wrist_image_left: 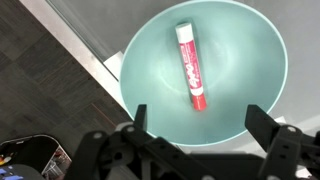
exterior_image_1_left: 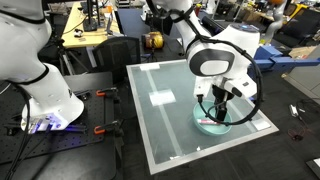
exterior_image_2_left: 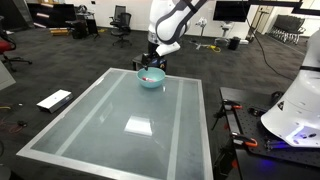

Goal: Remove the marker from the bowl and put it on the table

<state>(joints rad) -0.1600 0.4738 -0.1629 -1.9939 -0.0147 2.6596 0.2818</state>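
Observation:
The red-pink marker (wrist_image_left: 190, 65) lies inside the teal bowl (wrist_image_left: 250, 60), its length running from the far side toward my fingers. The bowl stands near the middle of one edge of the pale grey-green table (exterior_image_1_left: 160, 120), and shows in both exterior views (exterior_image_1_left: 212, 124) (exterior_image_2_left: 151, 78). My gripper (wrist_image_left: 200, 118) hangs just above the bowl, open and empty, one finger at each side of the bowl's near rim. It shows in the exterior views directly over the bowl (exterior_image_1_left: 217, 103) (exterior_image_2_left: 153, 62). The marker shows as a small red spot in an exterior view (exterior_image_2_left: 148, 76).
The table edge and dark carpet floor (wrist_image_left: 50, 70) lie close beside the bowl. My own white robot base (exterior_image_1_left: 45, 95) stands beside the table. Office chairs and benches (exterior_image_1_left: 95, 25) stand farther off. A flat white panel (exterior_image_2_left: 54, 99) lies on the floor.

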